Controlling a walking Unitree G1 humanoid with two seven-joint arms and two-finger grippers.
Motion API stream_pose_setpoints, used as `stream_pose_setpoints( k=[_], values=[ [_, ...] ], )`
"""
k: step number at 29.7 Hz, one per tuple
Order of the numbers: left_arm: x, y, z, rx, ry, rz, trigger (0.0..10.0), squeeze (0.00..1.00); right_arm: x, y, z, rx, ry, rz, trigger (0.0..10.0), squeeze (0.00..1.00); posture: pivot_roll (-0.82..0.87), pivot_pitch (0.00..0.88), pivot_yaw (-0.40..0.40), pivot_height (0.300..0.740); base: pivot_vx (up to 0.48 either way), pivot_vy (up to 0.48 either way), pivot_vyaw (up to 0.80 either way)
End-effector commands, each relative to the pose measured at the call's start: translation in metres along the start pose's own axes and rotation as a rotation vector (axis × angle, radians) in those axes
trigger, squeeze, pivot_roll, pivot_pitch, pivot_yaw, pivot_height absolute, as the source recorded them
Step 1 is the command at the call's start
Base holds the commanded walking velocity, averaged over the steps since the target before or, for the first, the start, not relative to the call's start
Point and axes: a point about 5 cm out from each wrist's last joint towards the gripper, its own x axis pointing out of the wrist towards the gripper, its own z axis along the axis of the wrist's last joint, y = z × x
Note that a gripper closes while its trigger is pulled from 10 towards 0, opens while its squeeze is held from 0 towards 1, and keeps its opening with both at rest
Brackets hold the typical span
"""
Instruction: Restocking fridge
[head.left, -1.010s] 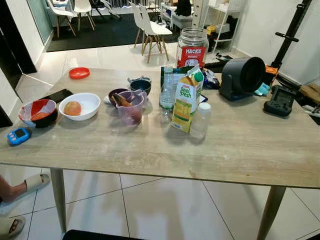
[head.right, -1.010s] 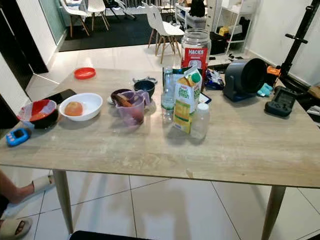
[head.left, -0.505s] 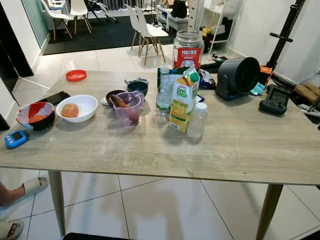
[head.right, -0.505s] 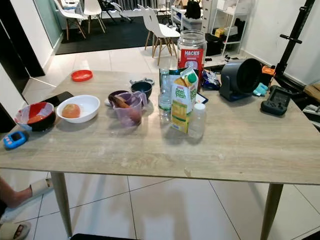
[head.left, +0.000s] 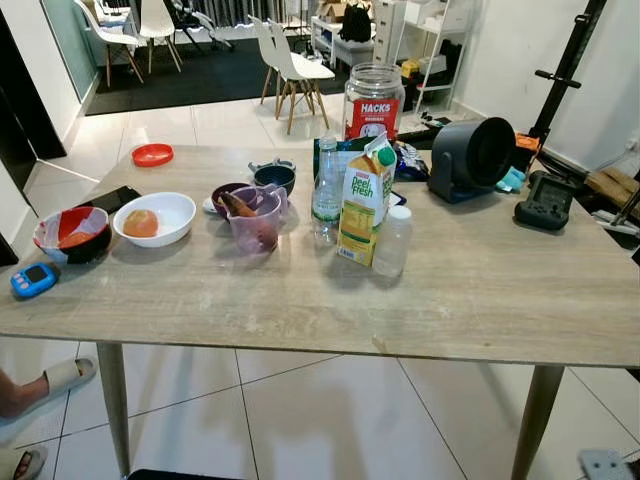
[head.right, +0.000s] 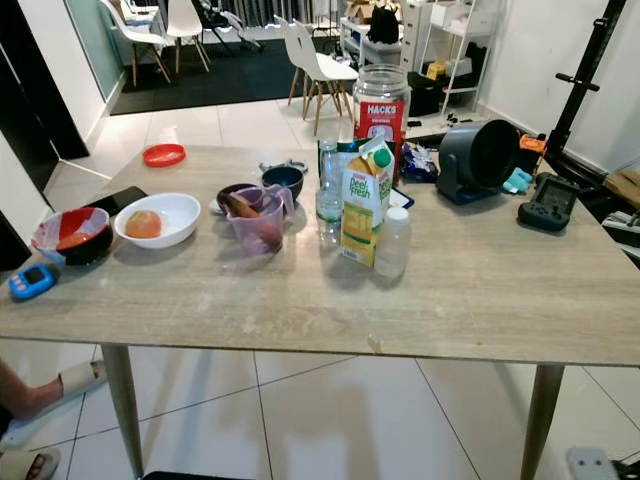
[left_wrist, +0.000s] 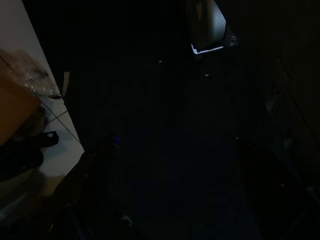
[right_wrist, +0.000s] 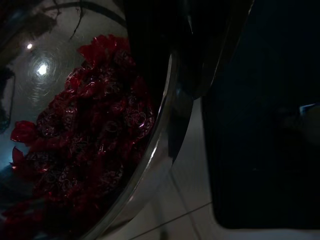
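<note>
Nothing is put away yet: the juice (head.left: 364, 203) and bottles (head.left: 392, 241) sit on the table (head.left: 480, 300), and my right gripper is holding a container of red-wrapped sweets.

A pale wood-grain surface (head.left: 480, 290) on tapered legs stood over glossy white floor tiles (head.left: 320, 420). Beyond the surface, white chairs (head.left: 290, 60) sat beside a dark rug (head.left: 190, 80), with white shelving (head.left: 440, 40) against a light wall.

We count one juice carton (head.left: 363, 200), two clear bottles (head.left: 326, 191), one big red-labelled jar (head.left: 373, 101), four bowls (head.left: 156, 217), one purple measuring jug (head.left: 255, 218), one red lid (head.left: 152, 155), one blue handheld gadget (head.left: 32, 280), one dark round fan (head.left: 472, 158), all on one wooden table (head.left: 480, 300).
</note>
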Motion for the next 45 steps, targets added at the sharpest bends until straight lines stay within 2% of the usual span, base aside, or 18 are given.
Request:
stream_pose_setpoints(
  k=[1,4,8,11,13,14,17,19,20,21,27,30,34,35,37,38,39,45],
  values=[
    [0.001,-0.001,0.006,0.013,-0.023,-0.002,10.0,0.00,0.002,0.011,0.006,-0.022,-0.038,0.007,10.0,0.00,0.02,0.000,-0.012,0.740,0.000,0.000,0.00],
    [0.001,-0.001,0.007,0.010,-0.037,0.013,10.0,0.00,0.005,0.045,0.008,-0.027,-0.065,0.083,10.0,0.00,0.02,0.000,-0.012,0.740,0.000,0.000,0.00],
    [0.001,-0.001,0.011,-0.015,-0.057,0.038,10.0,0.00,0.006,0.064,0.011,-0.046,-0.078,0.121,10.0,0.00,0.02,0.000,-0.014,0.740,0.000,0.000,0.00],
    [0.001,0.003,0.017,-0.040,-0.080,0.087,10.0,0.00,0.006,0.087,0.016,-0.091,-0.101,0.169,10.0,0.00,0.02,0.000,-0.014,0.740,0.000,0.000,0.00],
    [0.000,0.009,0.022,-0.049,-0.098,0.164,10.0,0.00,0.004,0.109,0.022,-0.135,-0.128,0.222,10.0,0.00,0.02,0.000,-0.020,0.740,0.000,0.000,0.00],
    [0.000,0.009,0.022,-0.049,-0.098,0.164,10.0,0.00,0.004,0.109,0.022,-0.135,-0.128,0.222,10.0,0.00,0.02,0.000,-0.020,0.740,0.000,0.000,0.00],
    [-0.003,0.020,0.025,0.001,-0.097,0.261,10.0,0.00,0.001,0.128,0.025,-0.196,-0.140,0.265,10.0,0.00,0.02,0.000,-0.020,0.740,0.000,0.000,0.00],
    [-0.009,0.042,0.025,0.086,-0.067,0.393,10.0,0.00,-0.002,0.146,0.027,-0.307,-0.153,0.310,10.0,0.00,0.02,0.000,-0.020,0.740,0.000,0.000,0.00],
    [-0.009,0.042,0.025,0.086,-0.067,0.393,10.0,0.00,-0.002,0.146,0.027,-0.307,-0.153,0.310,10.0,0.00,0.02,0.000,-0.020,0.740,0.000,0.000,0.00],
    [-0.014,0.055,0.024,0.114,-0.055,0.457,10.0,0.00,-0.002,0.150,0.028,-0.343,-0.159,0.319,10.0,0.00,0.02,0.000,-0.017,0.740,0.000,0.000,0.00],
    [-0.018,0.068,0.023,0.118,-0.050,0.511,10.0,0.00,-0.003,0.151,0.028,-0.357,-0.158,0.322,10.0,0.00,0.03,0.000,-0.014,0.740,0.000,0.000,0.00],
    [-0.024,0.080,0.025,0.069,-0.077,0.555,10.0,0.00,-0.002,0.151,0.024,-0.371,-0.150,0.320,10.0,0.00,0.03,0.000,-0.011,0.740,0.000,0.000,0.00],
    [-0.025,0.083,0.026,0.043,-0.094,0.561,10.0,0.00,-0.002,0.151,0.023,-0.375,-0.147,0.320,10.0,0.00,0.03,0.000,-0.011,0.740,0.000,0.000,0.00],
    [-0.024,0.081,0.032,0.020,-0.128,0.538,10.0,0.00,-0.002,0.150,0.021,-0.368,-0.141,0.314,10.0,0.00,0.03,0.000,-0.011,0.740,0.000,0.000,0.00],
    [-0.013,0.049,0.056,0.037,-0.230,0.383,10.0,0.00,-0.001,0.147,0.016,-0.365,-0.116,0.297,10.0,0.00,0.02,0.000,-0.008,0.740,0.000,0.000,-0.78],
    [-0.013,0.049,0.056,0.037,-0.230,0.383,10.0,0.00,-0.001,0.147,0.016,-0.365,-0.116,0.297,10.0,0.00,0.02,0.000,-0.008,0.740,0.000,0.000,-0.78],
    [-0.009,0.031,0.067,0.051,-0.267,0.325,10.0,0.00,-0.001,0.146,0.013,-0.370,-0.103,0.291,10.0,0.00,0.02,0.000,-0.007,0.740,0.000,0.000,-0.77],
    [-0.008,0.025,0.069,0.058,-0.269,0.325,10.0,0.00,0.000,0.146,0.011,-0.383,-0.099,0.290,10.0,0.00,0.02,0.000,-0.007,0.740,0.000,0.000,-0.77]
  ],
)
